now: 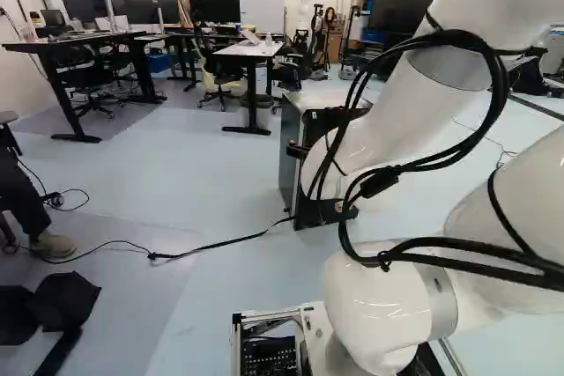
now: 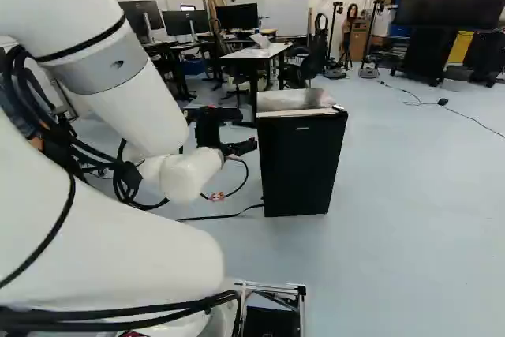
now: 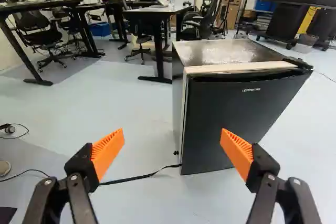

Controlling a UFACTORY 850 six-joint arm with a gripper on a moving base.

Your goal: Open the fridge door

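1. The gripper (image 3: 172, 142) is spread wide, nothing between its orange pads (image 3: 108, 153); it hangs above the floor (image 3: 131, 103), on the near side of the fridge (image 2: 301, 165) and to its left.
2. The fridge stands upright on the floor, right of the gripper's middle. Its dark door (image 3: 236, 119) faces the near side and looks closed. A hinge (image 3: 298, 62) shows at the top right corner, so the left edge should be the free one.
3. The door's face is flat and smooth, probably slippery, with no handle that I can see. Pinching the face won't work; the left edge, by the pale seam (image 3: 184, 114), is the place to hook or grip.
4. I'd expect a stiff, fairly light door: a magnetic seal resisting first, then an easy swing to the right.
5. Pull gently, since a hard tug could drag or tip the whole fridge. Mind the black cable (image 3: 142, 176) by its left foot.
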